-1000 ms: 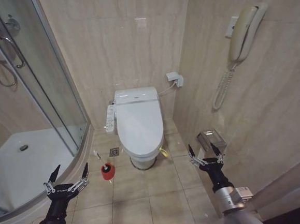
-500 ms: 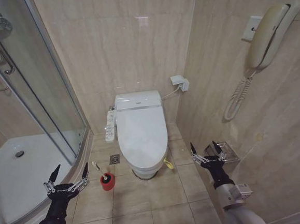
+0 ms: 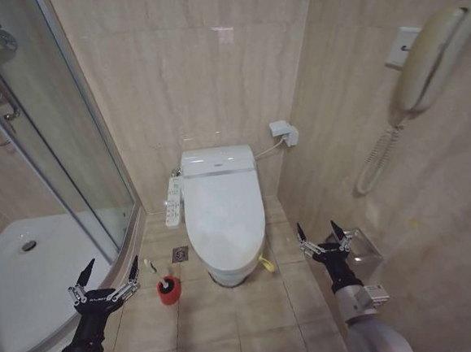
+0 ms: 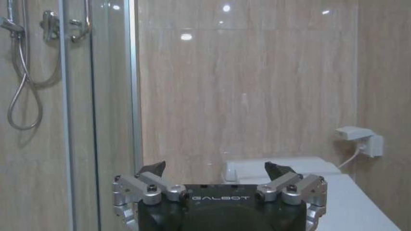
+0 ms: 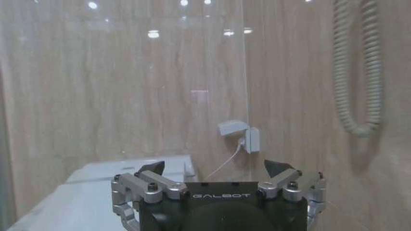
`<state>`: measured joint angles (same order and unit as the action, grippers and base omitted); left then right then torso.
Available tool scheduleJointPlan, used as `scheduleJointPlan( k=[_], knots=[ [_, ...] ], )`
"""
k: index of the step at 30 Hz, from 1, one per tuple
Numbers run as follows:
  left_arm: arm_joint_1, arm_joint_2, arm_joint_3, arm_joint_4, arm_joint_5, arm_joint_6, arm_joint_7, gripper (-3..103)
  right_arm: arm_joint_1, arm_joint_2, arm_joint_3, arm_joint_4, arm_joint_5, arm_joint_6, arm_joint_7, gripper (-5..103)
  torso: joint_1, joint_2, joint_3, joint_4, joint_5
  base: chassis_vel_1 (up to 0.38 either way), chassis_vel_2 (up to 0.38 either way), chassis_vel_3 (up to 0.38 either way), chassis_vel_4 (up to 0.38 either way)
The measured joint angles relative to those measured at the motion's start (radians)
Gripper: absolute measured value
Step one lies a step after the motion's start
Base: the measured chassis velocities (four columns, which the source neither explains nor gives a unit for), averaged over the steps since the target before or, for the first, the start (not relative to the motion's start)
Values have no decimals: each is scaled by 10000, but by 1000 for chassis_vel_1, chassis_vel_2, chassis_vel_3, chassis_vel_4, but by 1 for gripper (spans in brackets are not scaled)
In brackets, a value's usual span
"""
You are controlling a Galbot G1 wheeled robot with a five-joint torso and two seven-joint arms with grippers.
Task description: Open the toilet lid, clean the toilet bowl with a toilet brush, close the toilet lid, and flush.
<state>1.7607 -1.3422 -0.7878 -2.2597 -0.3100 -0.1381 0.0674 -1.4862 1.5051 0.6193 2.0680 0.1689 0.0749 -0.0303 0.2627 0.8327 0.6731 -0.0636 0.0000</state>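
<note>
a: where do we stand with the toilet?
b: we see the toilet lid down flat, covering the seat and the toilet bowl, against the tiled back wall straight ahead of us. its side control panel hangs on our left of it

a: and the toilet brush?
b: the toilet brush sits in its red holder on the floor, just beside the base of the toilet on our left, handle leaning toward the shower

a: our pincers?
b: the left pincer hovers low on our left, over the curved edge of the shower tray, fingers apart and holding nothing. the right pincer hovers low on our right, near the metal tissue box on the side wall, fingers also apart and empty. both are well apart from the toilet

a: anything else nearby?
b: a wall phone with a coiled cord on our right, and a white socket with a cable just above the toilet's back
</note>
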Motion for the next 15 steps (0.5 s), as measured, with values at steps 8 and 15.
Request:
scheduleJointPlan(
  k=[8, 15],
  knots=[
    [-1, 0, 0, -1, 0, 0, 0, 100, 201, -5, 2, -210, -292, -197, 64, 100, 4, -4, 3, 0, 0, -87, 78, 78, -84],
    [2, 0, 0, 0, 0, 0, 0, 100, 389, -235, -186, -738, -1236, -321, -291, 100, -10, 1, -3, -2, 0, 31, -32, -33, 36]
  ],
)
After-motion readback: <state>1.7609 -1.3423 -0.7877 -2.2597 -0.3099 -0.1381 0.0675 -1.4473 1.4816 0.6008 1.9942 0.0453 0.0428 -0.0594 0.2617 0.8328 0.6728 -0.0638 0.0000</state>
